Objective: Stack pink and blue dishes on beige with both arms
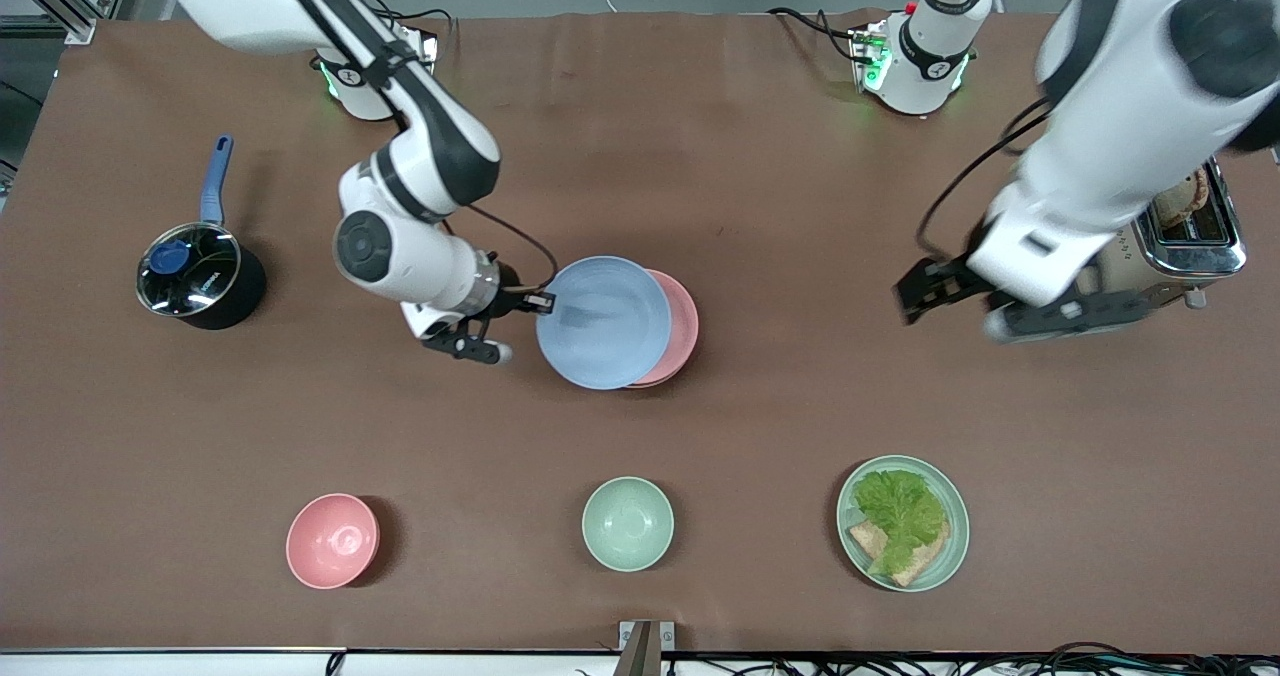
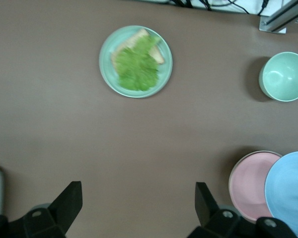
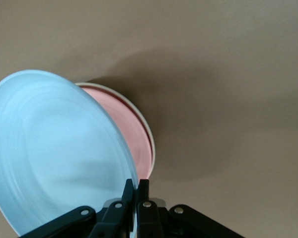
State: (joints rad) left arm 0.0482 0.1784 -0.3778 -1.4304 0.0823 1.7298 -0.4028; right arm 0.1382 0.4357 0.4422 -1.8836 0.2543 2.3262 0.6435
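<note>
Right gripper [image 1: 545, 303] pinches the blue plate [image 1: 603, 322] by its rim, tilted over the pink plate [image 1: 678, 328], which sits on the beige plate [image 3: 145, 130] mid-table. Thin edge grip may slip, so the blue plate could land off-centre. Left gripper [image 1: 1000, 306] is moving, open, over the table by the toaster [image 1: 1190, 231].

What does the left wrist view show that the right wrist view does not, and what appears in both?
Only the left wrist view shows the mint-green plate with lettuce and bread, the mint-green bowl and the open left gripper. Only the right wrist view shows the right gripper shut on the blue plate's rim, and a cream rim of the beige plate under the pink plate. Both show the blue plate above the pink plate on the brown table.
</note>
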